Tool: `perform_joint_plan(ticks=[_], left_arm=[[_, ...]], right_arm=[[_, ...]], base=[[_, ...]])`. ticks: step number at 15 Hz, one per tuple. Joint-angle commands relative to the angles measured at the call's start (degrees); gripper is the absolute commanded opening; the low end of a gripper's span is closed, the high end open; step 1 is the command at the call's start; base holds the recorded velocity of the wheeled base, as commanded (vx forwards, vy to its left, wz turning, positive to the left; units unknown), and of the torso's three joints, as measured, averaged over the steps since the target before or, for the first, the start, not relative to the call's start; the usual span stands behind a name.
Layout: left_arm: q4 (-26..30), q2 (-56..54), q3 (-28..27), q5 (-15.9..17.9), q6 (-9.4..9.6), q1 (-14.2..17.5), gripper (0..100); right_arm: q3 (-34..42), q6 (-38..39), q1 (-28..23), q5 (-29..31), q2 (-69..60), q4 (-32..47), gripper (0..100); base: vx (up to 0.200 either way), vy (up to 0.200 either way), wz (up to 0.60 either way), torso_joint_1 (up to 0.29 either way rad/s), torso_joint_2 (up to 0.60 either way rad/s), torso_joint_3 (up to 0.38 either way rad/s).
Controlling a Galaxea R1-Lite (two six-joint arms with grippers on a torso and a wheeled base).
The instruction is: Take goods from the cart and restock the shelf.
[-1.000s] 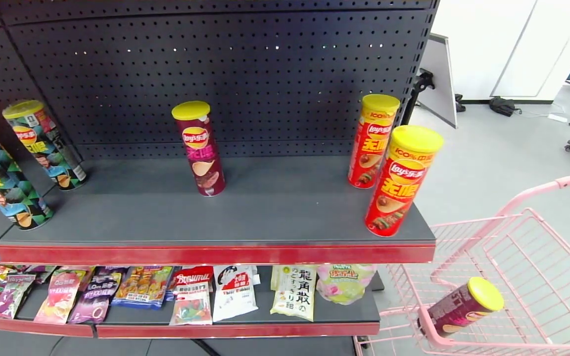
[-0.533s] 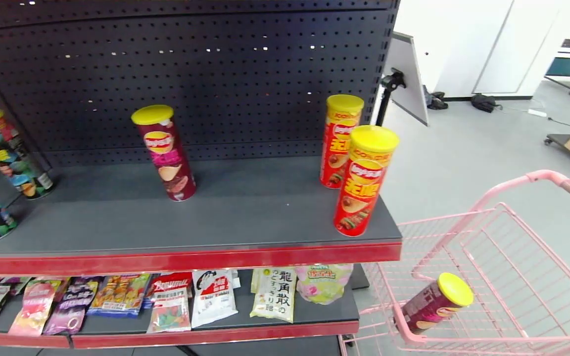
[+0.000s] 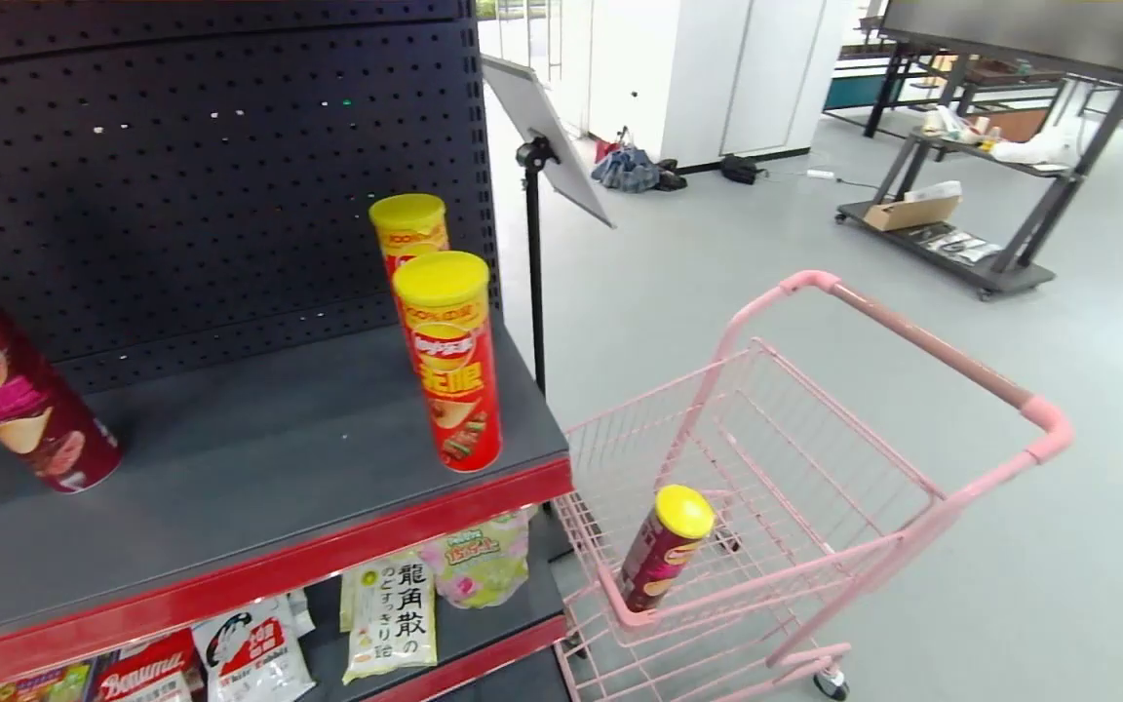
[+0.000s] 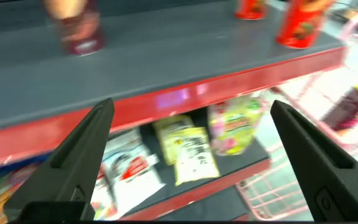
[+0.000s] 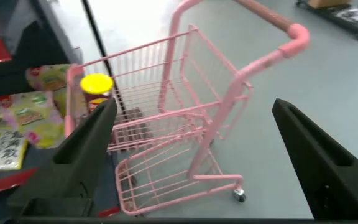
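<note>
Head cam has swung right since 1 s ago, so the cart [image 3: 912, 336] now sits mid-view and the shelf [image 3: 259, 458] is pushed to the left side; the goods themselves haven't shifted. One maroon can [image 3: 664, 551] w/ yellow lid leans tilted in the cart's basket, at the corner nearest the shelf, lid up. On the shelf's upper board the front red can [image 3: 449, 370] stands upright near the front edge at the cart-side end, w/ the rear red can [image 3: 410, 229] just behind it by the pegboard. The shelf maroon can [image 3: 16, 400] stands well apart from them, further along. Snack bags [image 3: 386, 614] lie on the board below. Left tool [image 4: 191, 104] hangs in front of the shelf's red edge, fingers wide apart, nothing btwn them. Right tool [image 5: 194, 102] hangs back short of the cart, facing it, fingers also spread, holding nothing.
</note>
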State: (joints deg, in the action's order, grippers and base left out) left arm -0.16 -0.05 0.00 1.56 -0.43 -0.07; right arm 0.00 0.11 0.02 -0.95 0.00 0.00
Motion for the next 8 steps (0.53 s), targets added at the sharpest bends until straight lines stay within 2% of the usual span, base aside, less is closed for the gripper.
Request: perform_joint_plan(ticks=[1, 6, 8], left_arm=[[0.07, 0.05, 0.00, 0.02, -0.01, -0.01, 100], [-0.02, 0.05, 0.00, 0.02, -0.01, -0.01, 100], [0.07, 0.05, 0.00, 0.02, -0.01, -0.01, 100]], right_arm=[[0.00, -0.02, 0.06, -0.02, 0.09, 0.00, 100], [0.00, 0.07, 0.06, -0.02, 0.09, 0.00, 100], [0.00, 0.15, 0.06, -0.02, 0.09, 0.00, 100]], base=[[0.000, 0.000, 0.00, 0.000, 0.00, 0.000], [0.000, 0.000, 0.00, 0.000, 0.00, 0.000], [0.000, 0.000, 0.00, -0.105, 0.21, 0.129]])
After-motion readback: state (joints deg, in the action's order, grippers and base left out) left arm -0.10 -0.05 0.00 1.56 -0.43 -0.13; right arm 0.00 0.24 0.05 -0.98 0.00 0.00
